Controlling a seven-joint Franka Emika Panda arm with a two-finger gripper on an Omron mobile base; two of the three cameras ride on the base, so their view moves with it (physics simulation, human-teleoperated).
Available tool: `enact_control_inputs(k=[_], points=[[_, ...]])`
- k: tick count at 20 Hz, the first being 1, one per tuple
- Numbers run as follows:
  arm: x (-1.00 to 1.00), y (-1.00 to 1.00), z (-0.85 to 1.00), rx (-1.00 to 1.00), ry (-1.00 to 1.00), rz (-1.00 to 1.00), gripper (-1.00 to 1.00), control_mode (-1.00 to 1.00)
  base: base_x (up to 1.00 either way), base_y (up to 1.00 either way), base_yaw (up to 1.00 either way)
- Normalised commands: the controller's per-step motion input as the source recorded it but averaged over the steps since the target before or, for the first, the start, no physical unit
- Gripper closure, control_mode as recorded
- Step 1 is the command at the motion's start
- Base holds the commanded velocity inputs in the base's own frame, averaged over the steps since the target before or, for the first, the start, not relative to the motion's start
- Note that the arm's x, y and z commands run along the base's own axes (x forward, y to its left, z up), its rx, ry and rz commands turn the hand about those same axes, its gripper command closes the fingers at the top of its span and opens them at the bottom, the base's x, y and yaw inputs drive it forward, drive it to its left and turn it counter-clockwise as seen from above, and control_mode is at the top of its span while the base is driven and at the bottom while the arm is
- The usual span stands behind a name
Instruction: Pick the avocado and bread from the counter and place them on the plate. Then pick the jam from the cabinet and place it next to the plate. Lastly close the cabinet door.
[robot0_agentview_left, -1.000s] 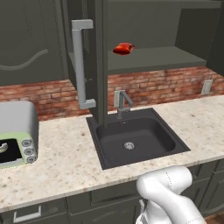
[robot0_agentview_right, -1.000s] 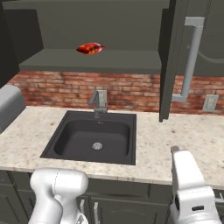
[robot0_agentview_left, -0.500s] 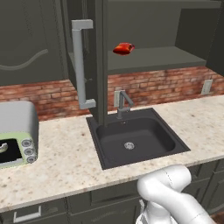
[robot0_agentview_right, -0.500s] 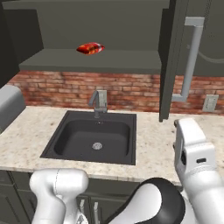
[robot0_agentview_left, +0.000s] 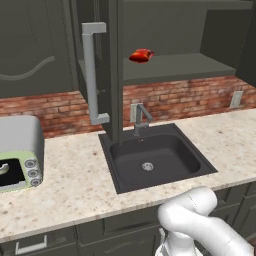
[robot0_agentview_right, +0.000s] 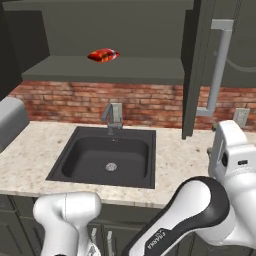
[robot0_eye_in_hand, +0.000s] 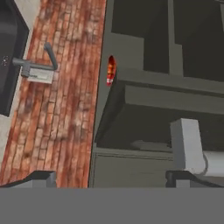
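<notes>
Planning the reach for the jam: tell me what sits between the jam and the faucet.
In the right base view, the jam rests on the cabinet shelf; below it only the shelf's edge and bare brick wall separate it from the faucet.

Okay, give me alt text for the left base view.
A red jam packet sits on the shelf of an open dark grey-green wall cabinet, whose door stands swung out over a dark sink and faucet. A toaster oven sits at the left of the speckled counter.
</notes>
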Motion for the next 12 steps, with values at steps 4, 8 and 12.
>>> enact_control_inputs(k=[4,8,12], points=[[0.53,-0.41,0.00,0.06,0.00,0.03,-1.00,-1.00,0.00,0.00,0.00],[0.37,-0.32,0.11,0.11,0.02,0.12,-1.00,-1.00,0.00,0.00,0.00],[0.15,-0.39,0.09,0.11,0.00,0.22,-1.00,-1.00,0.00,0.00,0.00]])
